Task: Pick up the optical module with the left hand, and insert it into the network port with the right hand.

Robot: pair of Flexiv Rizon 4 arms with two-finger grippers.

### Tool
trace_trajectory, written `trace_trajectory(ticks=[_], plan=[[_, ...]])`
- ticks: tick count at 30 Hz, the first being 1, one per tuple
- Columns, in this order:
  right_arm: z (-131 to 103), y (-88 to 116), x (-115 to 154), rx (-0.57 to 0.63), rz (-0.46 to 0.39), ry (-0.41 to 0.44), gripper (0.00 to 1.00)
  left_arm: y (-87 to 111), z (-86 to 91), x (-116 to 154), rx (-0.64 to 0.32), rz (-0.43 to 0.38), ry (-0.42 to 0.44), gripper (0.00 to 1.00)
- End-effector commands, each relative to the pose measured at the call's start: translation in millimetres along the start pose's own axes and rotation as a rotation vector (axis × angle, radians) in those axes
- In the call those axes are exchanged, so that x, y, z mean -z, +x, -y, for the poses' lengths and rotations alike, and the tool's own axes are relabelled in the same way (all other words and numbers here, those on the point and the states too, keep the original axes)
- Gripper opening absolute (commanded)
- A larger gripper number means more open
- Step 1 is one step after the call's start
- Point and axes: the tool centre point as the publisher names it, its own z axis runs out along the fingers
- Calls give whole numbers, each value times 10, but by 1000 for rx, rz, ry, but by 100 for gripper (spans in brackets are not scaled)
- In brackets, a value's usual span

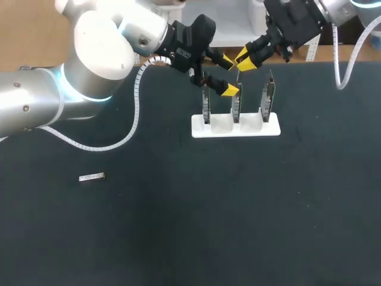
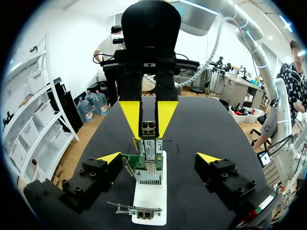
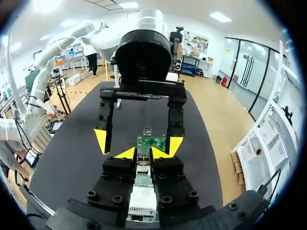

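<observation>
Head view: the table carries a white holder at 1 o'clock from its centre, with three cards standing upright in it. The left gripper is over the middle card, and the right gripper meets it from 1 o'clock. We cannot make out the optical module from this view. A small silver piece lies alone at 8 o'clock, well apart from the holder, and the right wrist view shows it too.

Left wrist view: here the optical module is plain to see. It is a small metal block pinched from both sides by the right gripper's yellow fingers, just above the green middle card and touching its top edge. We cannot tell how deep it sits. Our left fingers stand wide apart, one on each side of the card and touching neither the card nor the module. One more card sits in the holder nearer to this gripper.

Right wrist view: the right tips are narrow, with the module clamped between them. The left gripper's wide-spread tips are ahead, flanking the green card.

Writing: a pale sticker on the middle card shows in the left wrist view, but its print is too small to read.
</observation>
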Motion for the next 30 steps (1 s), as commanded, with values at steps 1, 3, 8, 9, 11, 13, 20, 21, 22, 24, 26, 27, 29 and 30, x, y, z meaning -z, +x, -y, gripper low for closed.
trace_trajectory(ticks=[1,3,8,9,11,13,20,21,22,24,26,27,29,30], plan=[[-9,2,-11,4,3,8,0,-3,-10,-3,0,-2,2,100],[-11,-18,1,10,8,11,0,-3,-10,-3,0,-2,2,100],[-13,-45,14,17,3,15,0,-3,-10,-3,0,-2,2,100],[-13,-46,14,17,3,15,0,-3,-10,-3,0,-2,2,100],[-13,-48,15,18,1,16,0,-3,-10,-3,0,-2,2,100],[-13,-49,16,16,0,16,0,-3,-10,-3,0,-2,2,100],[-21,-49,9,13,-4,13,0,-3,-10,-3,0,-2,2,100],[-23,-49,6,13,-4,12,0,-3,-10,-3,0,-2,2,100],[-27,-48,1,12,-4,11,0,-3,-10,-3,0,-2,2,100],[-32,-45,-4,11,-5,9,0,-3,-10,-3,0,-2,2,100],[-35,-40,-7,8,-5,8,0,-3,-10,-3,0,-2,2,100],[-37,-37,-8,7,-6,7,0,-3,-10,-3,0,-2,2,100],[-40,-35,-8,6,-8,7,0,-3,-10,-3,0,-2,2,100],[-43,-33,-8,4,-9,8,0,-3,-10,-3,0,-2,2,100]])
